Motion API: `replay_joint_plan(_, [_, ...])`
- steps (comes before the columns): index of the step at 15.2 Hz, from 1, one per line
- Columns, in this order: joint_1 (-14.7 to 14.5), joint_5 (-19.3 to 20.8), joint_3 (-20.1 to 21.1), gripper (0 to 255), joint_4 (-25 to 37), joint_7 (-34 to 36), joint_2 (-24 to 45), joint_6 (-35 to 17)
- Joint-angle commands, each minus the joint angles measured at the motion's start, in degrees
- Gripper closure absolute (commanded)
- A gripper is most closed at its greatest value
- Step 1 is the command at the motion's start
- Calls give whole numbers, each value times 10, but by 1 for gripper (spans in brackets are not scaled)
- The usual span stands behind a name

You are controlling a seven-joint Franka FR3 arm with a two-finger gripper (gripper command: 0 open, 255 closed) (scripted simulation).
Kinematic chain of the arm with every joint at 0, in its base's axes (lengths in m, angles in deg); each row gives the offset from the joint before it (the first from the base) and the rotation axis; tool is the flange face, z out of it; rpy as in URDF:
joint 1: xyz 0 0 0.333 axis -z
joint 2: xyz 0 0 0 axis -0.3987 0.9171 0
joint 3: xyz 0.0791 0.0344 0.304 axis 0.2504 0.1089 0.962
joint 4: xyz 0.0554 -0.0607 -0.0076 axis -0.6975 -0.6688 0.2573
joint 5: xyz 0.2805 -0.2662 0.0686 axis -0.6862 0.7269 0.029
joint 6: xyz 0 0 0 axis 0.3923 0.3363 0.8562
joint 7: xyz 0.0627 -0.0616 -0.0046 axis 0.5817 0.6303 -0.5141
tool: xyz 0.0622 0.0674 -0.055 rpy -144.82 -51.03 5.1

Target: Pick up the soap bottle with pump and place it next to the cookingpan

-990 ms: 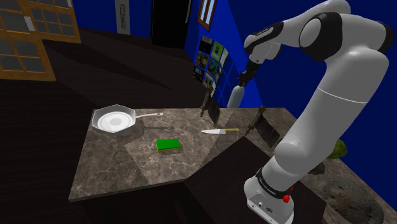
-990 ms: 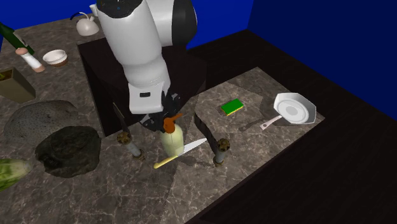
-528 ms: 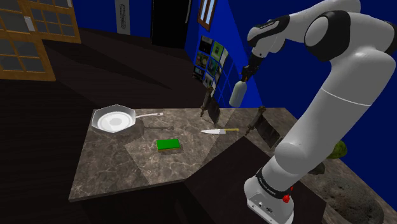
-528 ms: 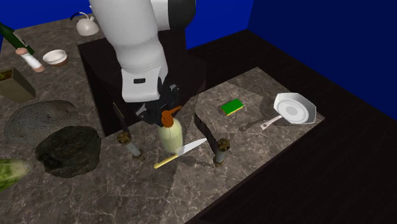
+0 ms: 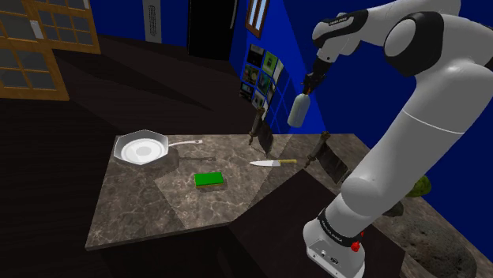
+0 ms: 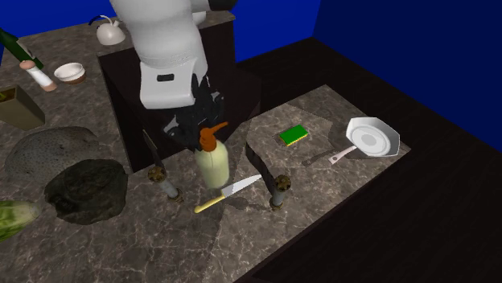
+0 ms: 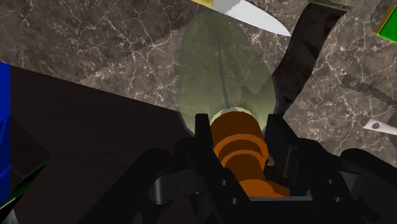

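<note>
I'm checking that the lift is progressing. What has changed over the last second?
The pincer has carried the soap bottle higher above the counter and slightly toward the shoulder view's right. It remains clamped on the orange pump; nothing was let go. The pan, green sponge and knife stayed put.

It's dim in here. What light there is falls from above. The grey-brown veined stone bench [image 5: 134, 205] is evenly, moderately lit, while the floor around it sinks to near black. The glossy white robot arm [image 5: 427, 142] is the brightest thing, greying softly down its lower side. The grey-rimmed white frying pan [image 5: 142, 150] glows pale. The deep blue walls [image 5: 276, 31] look flat and saturated.

Shadows on the bench are faint and soft-edged. Close up, the pale see-through soap bottle with an orange pump [image 7: 222, 70] lets the bench show dimly through it. The black two-finger tool [image 7: 238, 124] reads as flat black with hardly any shading. Edges stay crisp and lines straight right to the borders.
</note>
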Motion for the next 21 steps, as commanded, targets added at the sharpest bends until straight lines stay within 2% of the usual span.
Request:
replay_joint_plan(1, [0,2,0,255,14,2,-2,16])
replay_joint_plan(6, [0,6,-1,255,41,6,-9,48])
replay_joint_plan(13, [-55,50,47,255,-38,120,-82,29])
replay_joint_plan(21, [-104,70,113,255,-87,243,-127,21])
